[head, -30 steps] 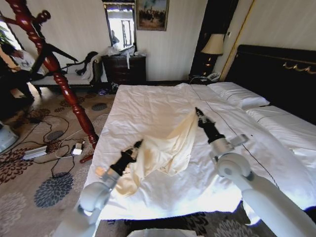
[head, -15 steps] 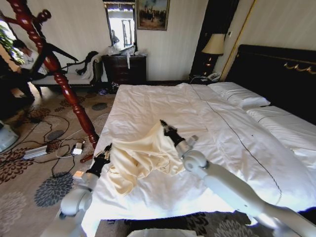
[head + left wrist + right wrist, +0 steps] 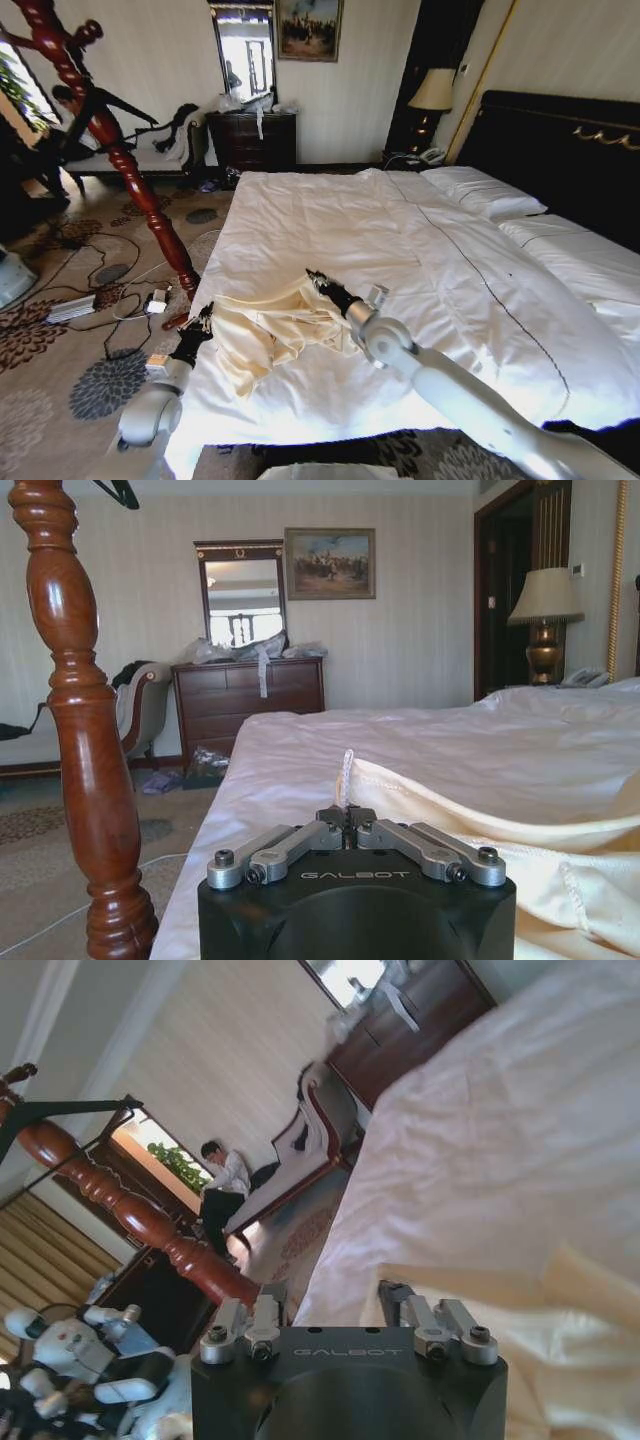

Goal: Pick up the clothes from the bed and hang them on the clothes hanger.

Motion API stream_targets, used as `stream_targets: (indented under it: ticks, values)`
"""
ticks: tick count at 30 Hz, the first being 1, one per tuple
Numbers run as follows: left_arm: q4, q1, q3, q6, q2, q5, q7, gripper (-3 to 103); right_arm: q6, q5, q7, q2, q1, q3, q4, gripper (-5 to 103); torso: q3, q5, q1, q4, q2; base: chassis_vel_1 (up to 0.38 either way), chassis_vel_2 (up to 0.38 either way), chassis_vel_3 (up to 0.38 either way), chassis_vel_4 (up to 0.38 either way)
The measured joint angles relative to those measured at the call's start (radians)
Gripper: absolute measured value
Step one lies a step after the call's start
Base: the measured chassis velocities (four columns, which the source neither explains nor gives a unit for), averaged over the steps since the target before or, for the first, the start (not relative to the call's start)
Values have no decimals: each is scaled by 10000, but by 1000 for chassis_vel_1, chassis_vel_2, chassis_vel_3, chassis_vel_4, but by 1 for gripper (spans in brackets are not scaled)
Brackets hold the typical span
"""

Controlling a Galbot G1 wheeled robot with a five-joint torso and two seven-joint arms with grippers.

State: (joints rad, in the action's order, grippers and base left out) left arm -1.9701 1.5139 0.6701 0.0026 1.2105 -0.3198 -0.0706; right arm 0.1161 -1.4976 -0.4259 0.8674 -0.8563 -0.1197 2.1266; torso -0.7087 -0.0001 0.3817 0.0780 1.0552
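The cream-yellow clothes [image 3: 268, 332] lie crumpled on the near left part of the white bed [image 3: 330, 215]. My left gripper [image 3: 206, 314] is at the bed's left edge, shut on a hem of the clothes [image 3: 470, 815], which rises between its closed fingers [image 3: 346, 815]. My right gripper [image 3: 314, 279] hovers at the far right end of the garment, and its jaws stand apart in the right wrist view [image 3: 330, 1305], with fabric [image 3: 560, 1330] beside one finger. The black clothes hanger [image 3: 118, 104] hangs on the red-brown coat stand [image 3: 140, 190] left of the bed.
Cables and a power strip [image 3: 70, 308] lie on the patterned carpet by the stand's foot. Behind are a dark dresser [image 3: 250, 138], a sofa [image 3: 150, 150], and a bedside lamp [image 3: 432, 92]. A person sits far left [image 3: 222, 1182].
Both arms have swung left and down. The clothes, held up high a second ago, have sunk into a heap on the bed, and the right gripper's jaws now stand apart.
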Motion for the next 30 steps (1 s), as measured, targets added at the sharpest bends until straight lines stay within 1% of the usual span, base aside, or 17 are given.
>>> stream_targets:
  ticks: [2, 4, 5, 6, 7, 9, 11, 12, 13, 15, 19, 22, 23, 24, 25, 27, 30]
  values:
    - [20, -10, -6, -1, 8, 18, 0, 1, 46, -148, -107, -21, -115, 125, 145, 51, 0, 0, 0, -1, 0, 0, 0, 0, 0]
    - [93, -52, -15, -3, 26, 64, -2, 1, 392, -773, -506, -100, -621, 794, 686, 62, 0, 1, 0, 1, 0, 0, 0, 0, 0]
    - [129, -79, -14, -3, 28, 72, 0, 1, 934, -1121, -907, -163, -792, 1111, 911, 68, 0, 1, 0, 3, 0, 0, 0, 0, 0]
    - [129, -79, -14, -3, 28, 72, 0, 1, 934, -1121, -907, -163, -792, 1111, 911, 68, 0, 1, 0, 3, 0, 0, 0, 0, 0]
    - [150, -94, -12, -3, 28, 73, 2, 1, 1574, -1394, -1488, -208, -846, 1285, 1041, 68, 1, 0, 0, 2, 0, 0, 0, 0, 0]
    - [170, -105, -8, -2, 27, 73, 4, 1, 2514, -1722, -2570, -239, -842, 1502, 1087, 79, 0, 1, 0, -1, 0, 0, 0, 0, 0]
    - [170, -98, 20, -2, 60, 71, 5, 1, 2932, -1193, -2904, -265, -790, 1609, 919, 89, 0, 1, 0, -1, 0, 0, 0, 0, 0]
    - [170, -98, 20, -2, 60, 71, 5, 1, 2932, -1193, -2904, -265, -790, 1609, 919, 89, 0, 1, 0, -1, 0, 0, 0, 0, 0]
    - [170, -82, 51, -3, 86, 64, 6, 1, 3020, -750, -2869, -280, -763, 1692, 827, 89, -1, 1, 0, -1, 0, 0, 0, 0, 0]
    - [204, -46, 160, -30, 129, 40, 39, 1, 3076, -103, -2496, -321, -681, 1913, 758, 98, 0, 1, 0, 0, 0, 0, 0, 0, 0]
    - [287, 11, 360, -80, 145, -39, 112, 1, 3102, 147, -2412, -510, -620, 1987, 841, 100, 0, -1, 1, -2, 0, 0, 0, 0, 0]
    - [288, 92, 495, -168, 119, -85, 113, 1, 3170, -380, -3324, -572, -675, 2119, 736, 100, -1, 1, 0, 0, -1, 0, 0, 0, 0]
    - [288, 92, 495, -168, 119, -85, 113, 1, 3170, -380, -3324, -572, -675, 2119, 736, 100, -1, 1, 0, 0, -1, 0, 0, 0, 0]
    - [287, 100, 510, -178, 114, -89, 114, 1, 3211, -618, -3533, -568, -691, 2175, 690, 100, 0, 1, 0, 0, -1, 0, 0, 0, 0]
    - [277, 129, 562, -226, 97, -101, 114, 1, 3368, -1623, -4195, -510, -725, 2434, 459, 100, -1, 0, 1, 1, 0, 0, 0, 0, 0]
    - [249, 157, 590, -263, 87, -109, 114, 1, 3577, -2663, -4653, -400, -726, 2712, 103, 100, -1, 1, 0, 0, 0, 0, 0, 0, 0]
    - [184, 182, 594, -273, 83, -119, 113, 1, 3851, -3017, -4761, -294, -723, 2838, -433, 100, -1, 1, 0, -2, -1, 0, 0, 0, 0]
